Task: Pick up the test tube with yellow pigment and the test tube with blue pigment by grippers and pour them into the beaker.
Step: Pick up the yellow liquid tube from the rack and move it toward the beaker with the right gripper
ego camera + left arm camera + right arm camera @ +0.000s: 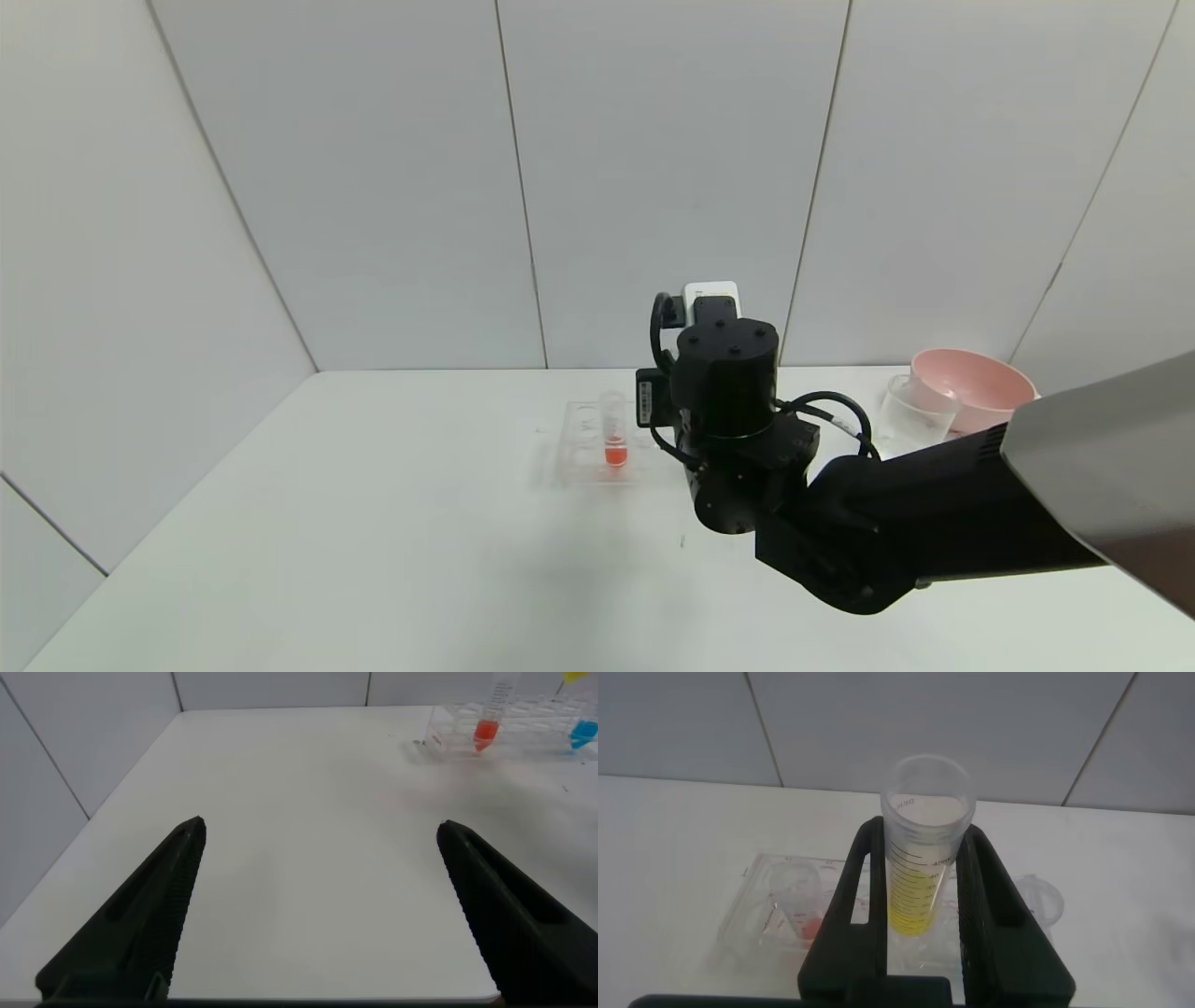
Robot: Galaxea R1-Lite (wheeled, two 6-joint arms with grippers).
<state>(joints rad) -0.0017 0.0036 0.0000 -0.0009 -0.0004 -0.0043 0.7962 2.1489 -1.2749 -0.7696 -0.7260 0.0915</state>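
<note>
Yellow tube [920,854]: we see it upright, clamped in right pincer [920,905];
Left pincer [318,905]: apart over worktop [299,793]

Three test tubes show in all: one with red liquid [613,429] standing in the rack at the head view's centre; one test tube with blue pigment [582,734] at the left wrist view's upper right edge; one test tube with yellow pigment [922,854] at the right wrist view's centre; one clear tube rack [583,455]; one beaker [913,407] and one pink bowl [973,387], both right of centre; two grippers, the left gripper [318,915] and the right gripper [922,919]; one white surface [373,541].
</note>
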